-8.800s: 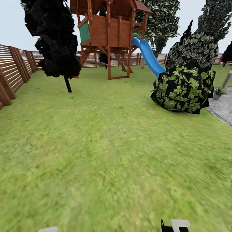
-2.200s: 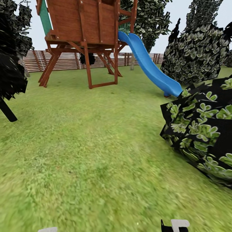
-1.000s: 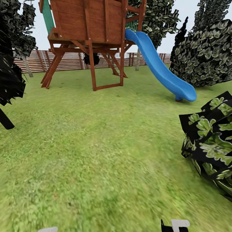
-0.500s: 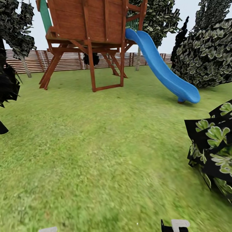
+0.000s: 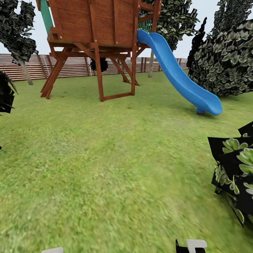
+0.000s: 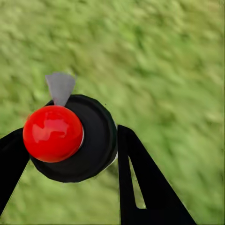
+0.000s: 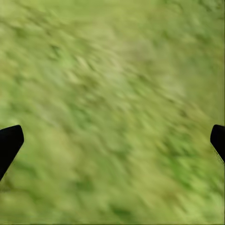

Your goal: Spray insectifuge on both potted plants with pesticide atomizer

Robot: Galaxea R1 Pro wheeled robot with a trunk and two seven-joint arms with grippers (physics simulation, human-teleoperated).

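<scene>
Left pincer (image 6: 70,154) clamps the black round-bodied atomizer with a glossy red ball cap (image 6: 53,133); right pincer (image 7: 112,140) spread wide.

The atomizer sits between the left pincer's black fingers (image 6: 140,187), grey nozzle up, over blurred green lawn (image 5: 105,158). Both arms hang low. Beyond stand a brown wooden playhouse (image 5: 95,31), blue slide (image 5: 182,80), slatted brown fence (image 5: 73,66) and a leafy dark bush (image 5: 235,172).

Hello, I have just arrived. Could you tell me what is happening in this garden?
The robot is on the lawn, facing a wooden play tower with a blue slide. Its left gripper holds a sprayer with a red top. The right gripper is open over grass, with nothing between its fingers.
</scene>
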